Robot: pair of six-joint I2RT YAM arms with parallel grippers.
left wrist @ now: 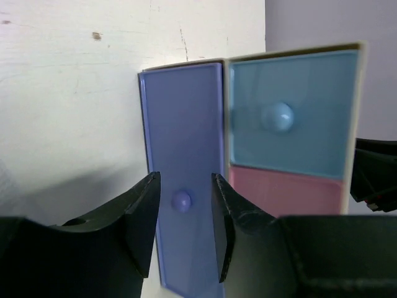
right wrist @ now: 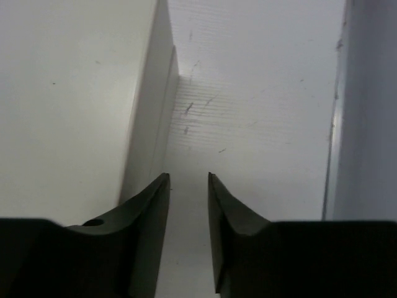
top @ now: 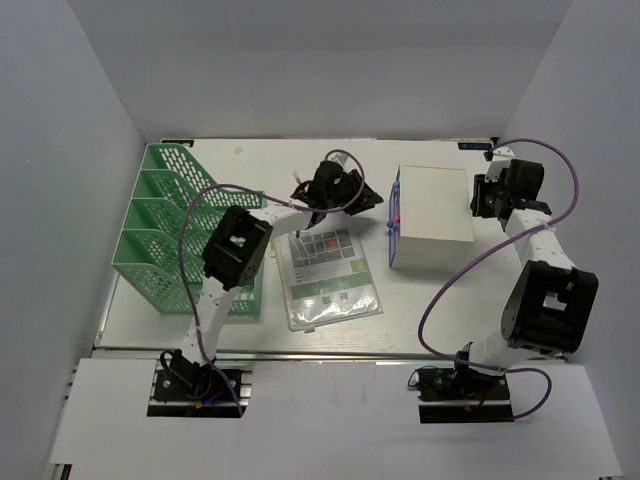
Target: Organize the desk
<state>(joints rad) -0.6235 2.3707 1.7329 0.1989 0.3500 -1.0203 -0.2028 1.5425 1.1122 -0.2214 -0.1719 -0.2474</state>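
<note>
Near edge: left arm's black mount [top: 195,385] and right arm's black mount [top: 465,385], side by side on a white board [top: 330,420], just this side of an aluminium rail [top: 300,350].
Pouch: clear plastic sleeve [top: 328,282] lying flat on the large white rectangular desk [top: 450,300]; inside, printed sheets with a grid of small coloured squares and a green band, print too small to read.
File rack: green mesh rack [top: 175,235] just left of the sleeve, four slanted slots in a row, open upward, white showing through the mesh.
Drawer box: white rectangular box [top: 435,215] just right of the sleeve, drawer fronts facing left; periwinkle drawer front [left wrist: 180,136] beside a light blue drawer front [left wrist: 288,118] and a pink drawer front [left wrist: 285,192]; contents hidden behind the fronts.
Left arm: left gripper [left wrist: 184,211] at the box's front, fingers part-way apart, short of the small round knob [left wrist: 181,200] of the periwinkle drawer; a sliver of front visible either side of the knob, no contact seen, nothing held.
Right arm: right gripper [right wrist: 188,205] just beside the box's right wall, fingers parted by a narrow gap, only bare desk between them, nothing held.
Surface: desk filling the middle of the top view, rail along its near long edge, faint scratches and specks on the white.
Room: plain pale grey walls [top: 320,60] on the left, right and far sides.
</note>
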